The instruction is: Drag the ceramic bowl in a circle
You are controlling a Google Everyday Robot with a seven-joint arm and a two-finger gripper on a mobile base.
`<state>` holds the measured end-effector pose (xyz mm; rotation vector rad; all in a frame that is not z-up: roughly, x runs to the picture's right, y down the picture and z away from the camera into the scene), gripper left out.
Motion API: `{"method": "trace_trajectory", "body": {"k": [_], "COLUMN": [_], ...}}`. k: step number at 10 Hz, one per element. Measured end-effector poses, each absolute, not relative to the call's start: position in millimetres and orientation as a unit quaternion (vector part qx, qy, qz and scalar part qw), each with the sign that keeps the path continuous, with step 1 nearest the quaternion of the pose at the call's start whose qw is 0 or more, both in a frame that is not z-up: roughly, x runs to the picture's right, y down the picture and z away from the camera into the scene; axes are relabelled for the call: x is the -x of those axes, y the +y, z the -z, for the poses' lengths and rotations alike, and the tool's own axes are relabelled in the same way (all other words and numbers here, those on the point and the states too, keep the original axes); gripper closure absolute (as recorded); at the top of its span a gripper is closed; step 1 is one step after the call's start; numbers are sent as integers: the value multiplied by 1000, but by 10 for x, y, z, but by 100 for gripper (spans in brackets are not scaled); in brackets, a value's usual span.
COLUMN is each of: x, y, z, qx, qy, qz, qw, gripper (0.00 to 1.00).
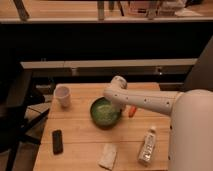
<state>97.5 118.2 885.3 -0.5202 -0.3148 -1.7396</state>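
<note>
The green ceramic bowl (103, 114) sits on the wooden table (80, 131), near its middle. It has a paler speckled inside and a dark rim. My white arm reaches in from the right, and my gripper (116, 103) is down at the bowl's right rim. The wrist hides the contact with the bowl.
A small white cup (62, 95) stands to the left of the bowl. An orange object (132, 111) lies just right of it. A black phone (57, 141), a white cloth (108, 156) and a clear bottle (147, 146) lie along the front. A dark chair stands at the left.
</note>
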Motion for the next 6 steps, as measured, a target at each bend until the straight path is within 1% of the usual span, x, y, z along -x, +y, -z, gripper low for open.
{"method": "trace_trajectory", "body": {"k": [6], "x": [-981], "y": [1159], "z": [-8867], "qx": [217], "qy": [-144], "qz": [776], "qw": [574], "gripper": [99]}}
